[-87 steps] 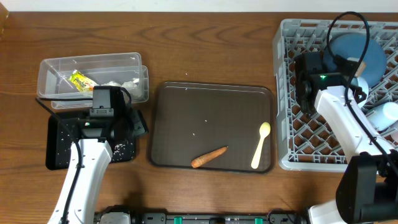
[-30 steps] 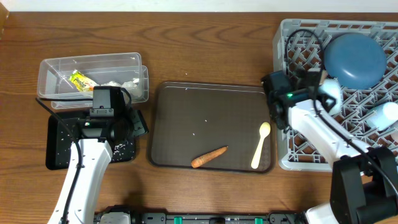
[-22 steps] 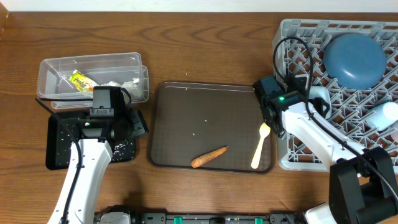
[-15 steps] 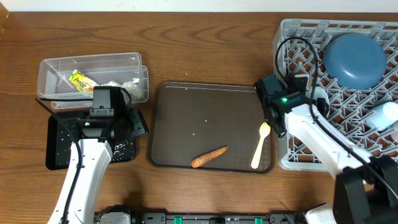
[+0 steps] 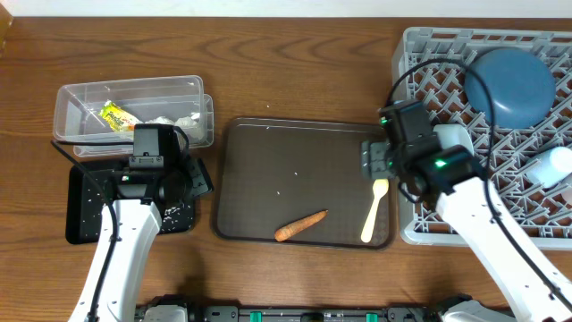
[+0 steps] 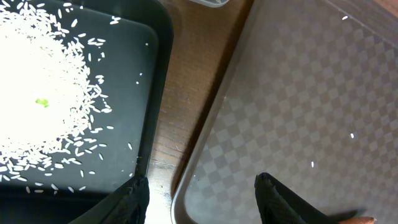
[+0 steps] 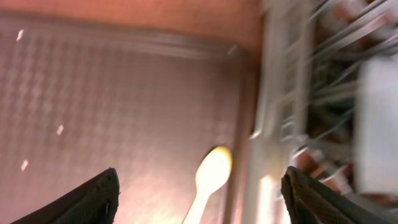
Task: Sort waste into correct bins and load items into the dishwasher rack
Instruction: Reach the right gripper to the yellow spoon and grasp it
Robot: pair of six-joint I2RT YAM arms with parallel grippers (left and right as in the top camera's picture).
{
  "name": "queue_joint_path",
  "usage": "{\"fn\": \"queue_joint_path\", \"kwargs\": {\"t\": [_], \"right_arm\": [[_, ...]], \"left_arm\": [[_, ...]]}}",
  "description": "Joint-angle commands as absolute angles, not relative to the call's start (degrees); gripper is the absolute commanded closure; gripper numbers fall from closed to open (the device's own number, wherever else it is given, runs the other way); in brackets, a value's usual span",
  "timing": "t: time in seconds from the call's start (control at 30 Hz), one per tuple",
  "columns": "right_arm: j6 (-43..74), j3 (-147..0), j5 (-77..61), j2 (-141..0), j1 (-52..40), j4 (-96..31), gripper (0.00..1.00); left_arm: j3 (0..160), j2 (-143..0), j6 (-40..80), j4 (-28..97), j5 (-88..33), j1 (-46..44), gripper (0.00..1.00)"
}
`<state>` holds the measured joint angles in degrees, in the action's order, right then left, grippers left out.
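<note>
A cream spoon [image 5: 374, 208] lies near the right edge of the brown serving tray [image 5: 295, 152], and an orange carrot piece [image 5: 300, 225] lies near its front. My right gripper [image 5: 377, 170] hovers open just above the spoon's bowl. In the blurred right wrist view the spoon [image 7: 208, 180] shows between the spread fingers [image 7: 93, 199], untouched. My left gripper [image 6: 202, 205] stands open and empty over the gap between the black tray [image 6: 149, 37] with its rice [image 6: 43, 93] and the brown tray [image 6: 298, 124]. The clear tub [image 5: 80, 94] holds the yellow-green wrapper [image 5: 116, 116] and white paper wads [image 5: 170, 121].
The grey rack [image 5: 407, 116] stands at the right and holds a blue round dish [image 5: 514, 85] and white cups [image 5: 554, 165]. Its left wall [image 7: 273, 93] runs close beside the spoon. A few rice bits dot the brown tray. The left arm [image 5: 125, 241] lies over the black tray [image 5: 85, 210].
The right arm has swung out of the rack to the left and now hangs over the spoon, jaws wider apart. The left arm has not moved.
</note>
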<state>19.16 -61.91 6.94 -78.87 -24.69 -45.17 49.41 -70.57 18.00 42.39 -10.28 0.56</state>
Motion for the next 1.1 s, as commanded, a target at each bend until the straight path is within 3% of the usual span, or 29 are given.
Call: {"fn": "queue_joint_path", "kwargs": {"t": [0.0, 0.5, 0.77, 1.07], "right_arm": [[24.3, -62.1, 4.8, -81.8, -27.4, -47.0, 0.18], [37.9, -62.1, 12.1, -98.9, -29.7, -49.8, 0.17], [39.2, -62.1, 12.6, -103.6, -29.6, -49.9, 0.15], [36.5, -62.1, 6.7, -106.5, -29.6, -45.9, 0.07]], "left_arm": [[49.7, -70.7, 17.7, 42.6, -9.6, 0.7, 0.43], [49.7, -70.7, 17.7, 42.6, -9.6, 0.7, 0.43], [49.7, -70.7, 17.7, 42.6, -9.6, 0.7, 0.43], [49.7, -70.7, 17.7, 42.6, -9.6, 0.7, 0.43]]}}
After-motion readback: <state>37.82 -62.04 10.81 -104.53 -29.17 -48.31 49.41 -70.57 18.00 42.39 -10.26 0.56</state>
